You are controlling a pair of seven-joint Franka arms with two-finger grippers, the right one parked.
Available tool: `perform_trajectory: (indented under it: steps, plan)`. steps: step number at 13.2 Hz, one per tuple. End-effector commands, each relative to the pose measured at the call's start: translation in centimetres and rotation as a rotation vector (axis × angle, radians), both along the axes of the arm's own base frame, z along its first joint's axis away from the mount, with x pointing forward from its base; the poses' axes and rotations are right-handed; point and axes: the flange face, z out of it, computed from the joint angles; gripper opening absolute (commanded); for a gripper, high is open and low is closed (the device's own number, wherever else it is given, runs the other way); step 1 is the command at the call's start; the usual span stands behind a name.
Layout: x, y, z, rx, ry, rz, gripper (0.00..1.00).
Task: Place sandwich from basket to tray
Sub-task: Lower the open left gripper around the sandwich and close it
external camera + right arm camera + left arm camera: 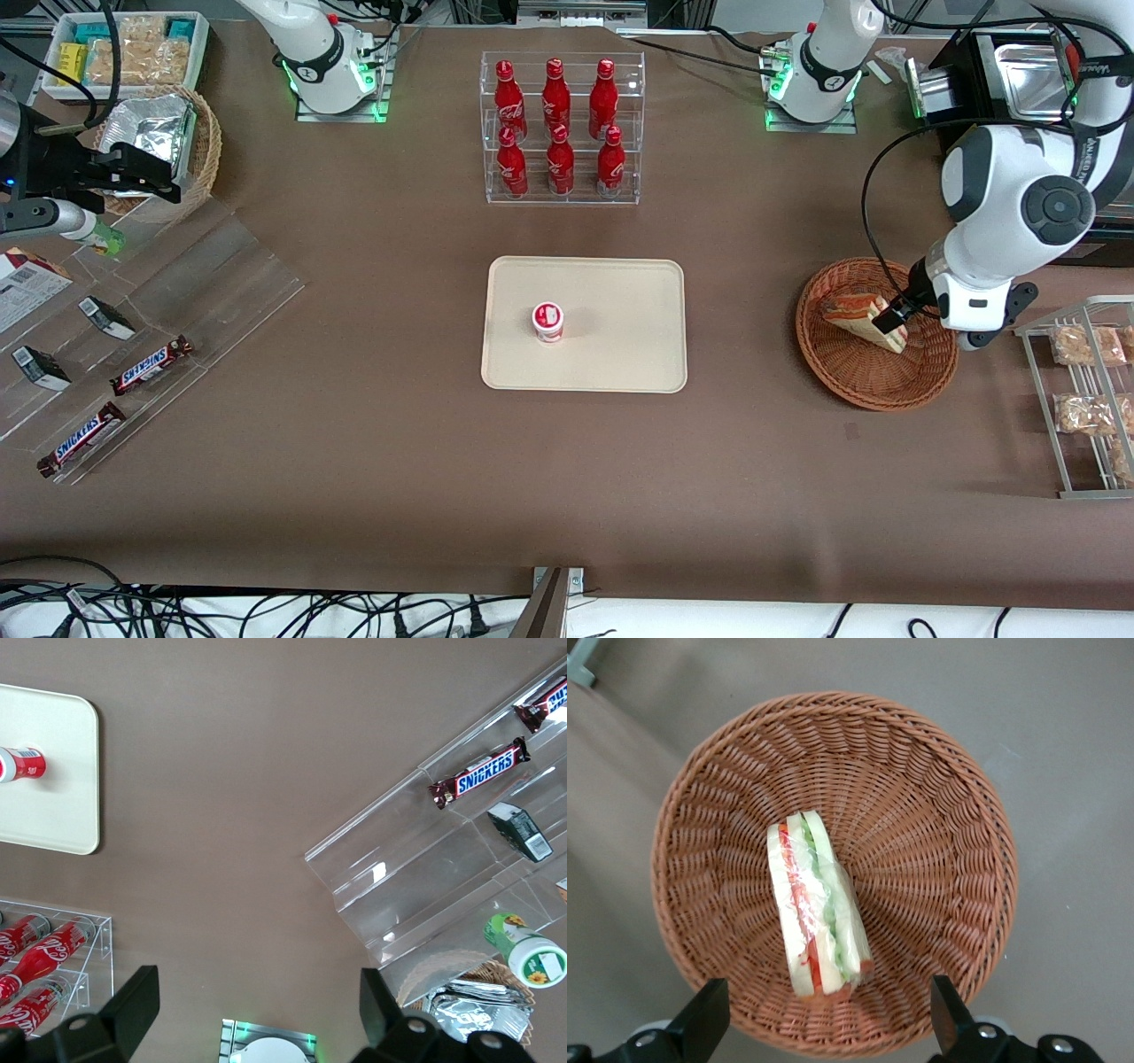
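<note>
The gripper [824, 1014] hangs just above the basket [939, 815] with its jaws spread wide and nothing between them, one finger to each side of the sandwich [818, 908]. That sandwich lies in the basket, wrapped in clear film, its red and green layers showing. The basket sits on the brown surface [354, 461] toward the working arm's end, well apart from the tray [620, 354], which carries a small red-and-white cup [548, 321].

bottle rack [562, 128] | cup [547, 321] | Snickers bars [151, 366] | wire rack [1083, 399]
</note>
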Motion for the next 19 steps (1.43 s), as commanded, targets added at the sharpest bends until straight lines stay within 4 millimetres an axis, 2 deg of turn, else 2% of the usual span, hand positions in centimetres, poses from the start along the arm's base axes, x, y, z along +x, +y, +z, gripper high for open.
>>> perform_trajectory:
  steps: [1,8,13,17,18,19]
  plan:
    - [-1.7,1.3,-1.7,0.008,-0.058,0.049,1.00]
    - [-2.6,1.4,-7.2,-0.005,-0.121,0.138,1.00]
    - [-2.8,1.2,-9.0,0.011,-0.100,0.115,1.00]
    - [-2.9,1.2,-9.6,0.012,-0.088,0.112,1.00]
    - [-2.9,1.2,-9.8,0.013,-0.085,0.111,0.90]
    - [-2.9,1.1,-9.9,0.013,-0.083,0.109,0.50]
